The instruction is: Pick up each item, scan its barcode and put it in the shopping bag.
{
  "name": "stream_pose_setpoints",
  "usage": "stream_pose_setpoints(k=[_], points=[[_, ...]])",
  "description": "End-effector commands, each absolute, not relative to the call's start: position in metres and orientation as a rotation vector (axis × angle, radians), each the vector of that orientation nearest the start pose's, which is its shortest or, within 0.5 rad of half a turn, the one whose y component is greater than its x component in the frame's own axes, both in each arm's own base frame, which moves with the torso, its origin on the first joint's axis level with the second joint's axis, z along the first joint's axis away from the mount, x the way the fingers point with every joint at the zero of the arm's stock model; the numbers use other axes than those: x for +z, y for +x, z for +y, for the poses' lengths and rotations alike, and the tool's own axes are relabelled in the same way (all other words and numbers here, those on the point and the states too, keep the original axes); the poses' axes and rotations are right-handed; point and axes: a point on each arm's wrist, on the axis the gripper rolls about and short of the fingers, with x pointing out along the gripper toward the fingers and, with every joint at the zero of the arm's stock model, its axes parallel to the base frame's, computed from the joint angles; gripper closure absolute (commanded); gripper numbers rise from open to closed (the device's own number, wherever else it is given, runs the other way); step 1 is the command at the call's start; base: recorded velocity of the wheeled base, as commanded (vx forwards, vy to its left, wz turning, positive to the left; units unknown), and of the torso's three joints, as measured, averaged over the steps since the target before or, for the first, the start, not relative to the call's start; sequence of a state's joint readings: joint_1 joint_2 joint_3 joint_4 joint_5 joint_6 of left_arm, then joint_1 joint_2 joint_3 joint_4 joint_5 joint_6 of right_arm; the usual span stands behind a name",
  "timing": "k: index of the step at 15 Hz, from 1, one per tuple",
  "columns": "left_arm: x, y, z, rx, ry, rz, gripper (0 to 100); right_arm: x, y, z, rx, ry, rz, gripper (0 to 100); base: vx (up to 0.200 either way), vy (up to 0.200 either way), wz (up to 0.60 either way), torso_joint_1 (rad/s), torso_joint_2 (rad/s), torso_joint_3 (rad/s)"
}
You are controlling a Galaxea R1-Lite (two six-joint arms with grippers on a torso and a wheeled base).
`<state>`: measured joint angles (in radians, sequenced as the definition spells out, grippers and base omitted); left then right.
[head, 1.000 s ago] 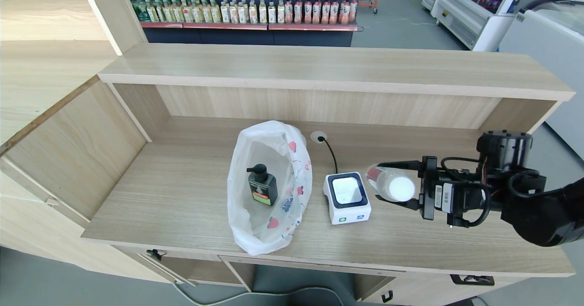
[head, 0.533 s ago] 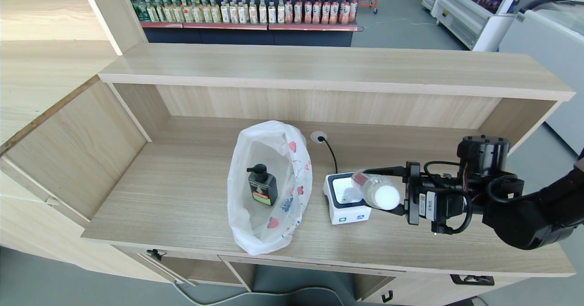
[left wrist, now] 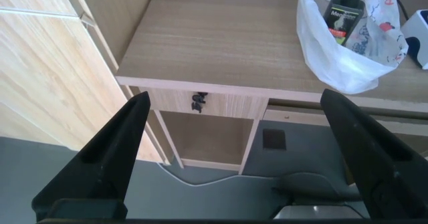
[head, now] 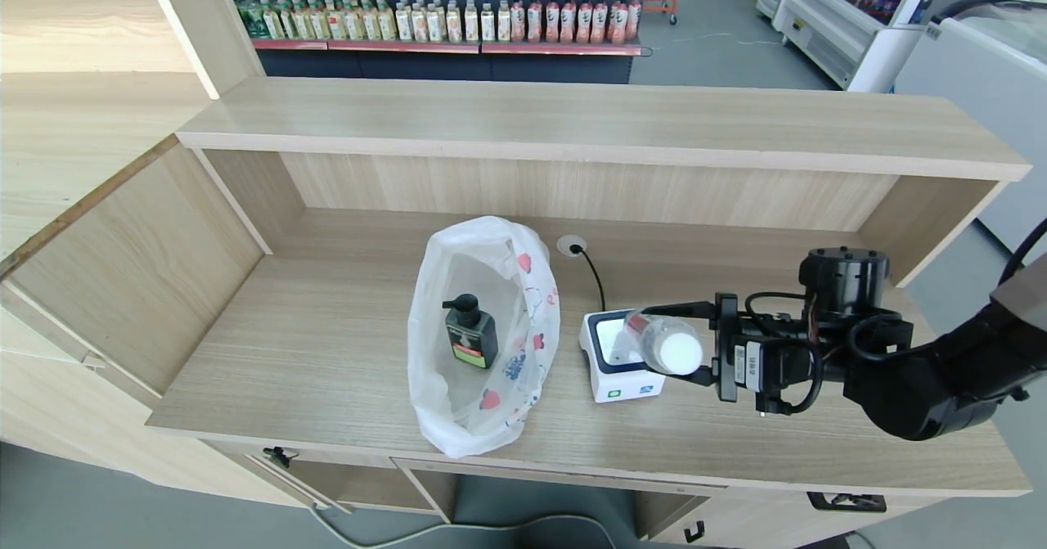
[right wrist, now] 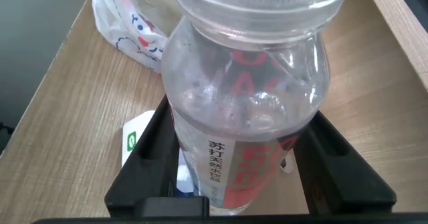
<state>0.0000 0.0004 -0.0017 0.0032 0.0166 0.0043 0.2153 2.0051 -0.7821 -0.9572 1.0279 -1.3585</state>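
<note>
A clear water bottle (head: pixel 648 338) with a red label lies sideways in my right gripper (head: pixel 671 343), which is shut on it. The bottle hangs just above the right part of the white barcode scanner (head: pixel 623 388), its base toward the dark glass. In the right wrist view the bottle (right wrist: pixel 247 117) sits between the black fingers (right wrist: pixel 144 167), with the scanner (right wrist: pixel 142 142) below. The white shopping bag (head: pixel 458 242) lies open left of the scanner with a dark pump bottle (head: pixel 470 335) inside. My left gripper (left wrist: pixel 237 154) hangs open above and out beyond the counter's front edge, with nothing in it.
The scanner's black cable (head: pixel 593 275) runs back to a grommet in the counter. A raised wooden ledge (head: pixel 589 123) walls the back and a side panel (head: pixel 139 271) closes the left. Bare counter lies left of the bag (left wrist: pixel 348 60) and right of the scanner.
My right arm has carried the water bottle leftward, from beside the scanner's right edge to over the scanner. The bag and pump bottle have stayed put.
</note>
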Motion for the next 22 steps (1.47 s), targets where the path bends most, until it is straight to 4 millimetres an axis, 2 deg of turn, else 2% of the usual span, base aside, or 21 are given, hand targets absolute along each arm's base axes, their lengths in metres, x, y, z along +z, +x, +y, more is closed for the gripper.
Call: stream_pose_setpoints(k=[1,10,15,17,19,20,22], points=[[0.076,-0.023,0.000,0.017,0.005,0.002,0,0.104,0.342,0.095,1.191,-1.052,-0.603,100,0.000,0.000,0.00,0.000,0.00,0.000],[0.076,-0.023,0.000,0.017,0.005,0.002,0,0.096,0.359,0.106,1.206,-1.045,-0.619,100,0.000,0.000,0.00,0.000,0.00,0.000],[0.076,-0.023,0.000,0.017,0.005,0.002,0,0.106,0.355,0.103,1.190,-1.040,-0.622,100,0.000,0.000,0.00,0.000,0.00,0.000],[0.076,-0.023,0.000,0.017,0.005,0.002,0,0.121,0.352,0.099,1.175,-1.012,-0.618,100,0.000,0.000,0.00,0.000,0.00,0.000],[0.076,-0.023,0.000,0.017,0.005,0.002,0,0.152,0.341,0.090,1.137,-0.955,-0.611,100,0.000,0.000,0.00,0.000,0.00,0.000],[0.076,-0.023,0.000,0.017,0.005,0.002,0,0.188,0.327,0.089,1.117,-0.889,-0.635,100,0.000,0.000,0.00,0.000,0.00,0.000],[0.076,-0.023,0.000,0.017,0.005,0.002,0,0.225,0.304,0.086,1.075,-0.785,-0.643,100,0.000,0.000,0.00,0.000,0.00,0.000]])
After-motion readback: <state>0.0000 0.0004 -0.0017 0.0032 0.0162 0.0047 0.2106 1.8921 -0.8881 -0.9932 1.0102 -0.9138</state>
